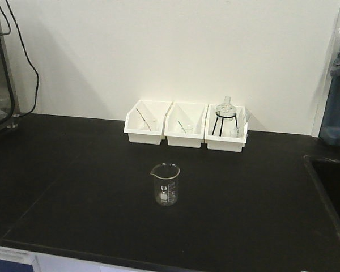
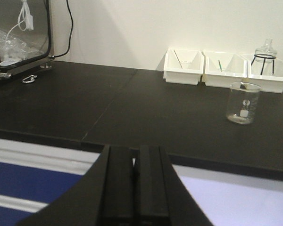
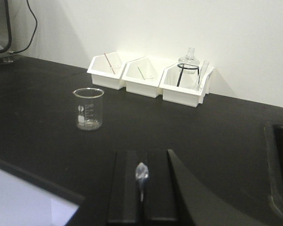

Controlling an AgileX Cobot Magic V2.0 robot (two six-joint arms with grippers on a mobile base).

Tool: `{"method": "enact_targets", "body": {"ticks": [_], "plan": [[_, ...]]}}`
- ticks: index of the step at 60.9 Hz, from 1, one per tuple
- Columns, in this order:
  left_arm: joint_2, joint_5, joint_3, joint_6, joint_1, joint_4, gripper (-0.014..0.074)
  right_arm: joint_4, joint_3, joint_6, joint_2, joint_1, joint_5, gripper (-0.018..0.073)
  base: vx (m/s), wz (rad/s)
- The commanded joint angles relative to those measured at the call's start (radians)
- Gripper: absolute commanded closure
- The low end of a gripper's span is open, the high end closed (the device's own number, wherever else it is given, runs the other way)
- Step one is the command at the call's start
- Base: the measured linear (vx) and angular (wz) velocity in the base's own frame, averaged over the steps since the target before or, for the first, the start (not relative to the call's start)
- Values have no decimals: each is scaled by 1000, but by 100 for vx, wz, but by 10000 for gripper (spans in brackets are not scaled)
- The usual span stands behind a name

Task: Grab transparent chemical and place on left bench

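glass beaker stands upright mid black bench, in front of three white bins. round flask sits in the right bin. my left gripper and right gripper are both clenched. small clear glint at the right seam, can't tell what.

- Soft, even light from above fills all three views; none is very bright.
- The plain white wall is brightest at centre and greys toward the upper left of the front view, with a faint, soft-edged shadow beside the row of white plastic bins.
- The bins are nearly washed out, their inner detail pale.
- The matte black worktop shows only a dull sheen, no hard glare.
- Small highlights sit on the rim of the clear glass beaker.
- All frames are grainy and slightly soft.
- The left end effector and right end effector, at bottom centre, are dark and blurred; the right carries one bright glint.
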State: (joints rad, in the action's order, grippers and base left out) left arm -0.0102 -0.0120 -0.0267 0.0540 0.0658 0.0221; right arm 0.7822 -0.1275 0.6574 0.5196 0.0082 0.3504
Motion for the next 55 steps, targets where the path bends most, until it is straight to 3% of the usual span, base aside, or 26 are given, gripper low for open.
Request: {"method": "enact_targets", "body": {"ticks": [1,55], "plan": [[-19,78,-16,-8,2,1,600,-17,-29,-1,1,0,57,566,36,0],[-19,78,-16,-8,2,1,600,-17,-29,-1,1,0,57,566,28,-1]]}}
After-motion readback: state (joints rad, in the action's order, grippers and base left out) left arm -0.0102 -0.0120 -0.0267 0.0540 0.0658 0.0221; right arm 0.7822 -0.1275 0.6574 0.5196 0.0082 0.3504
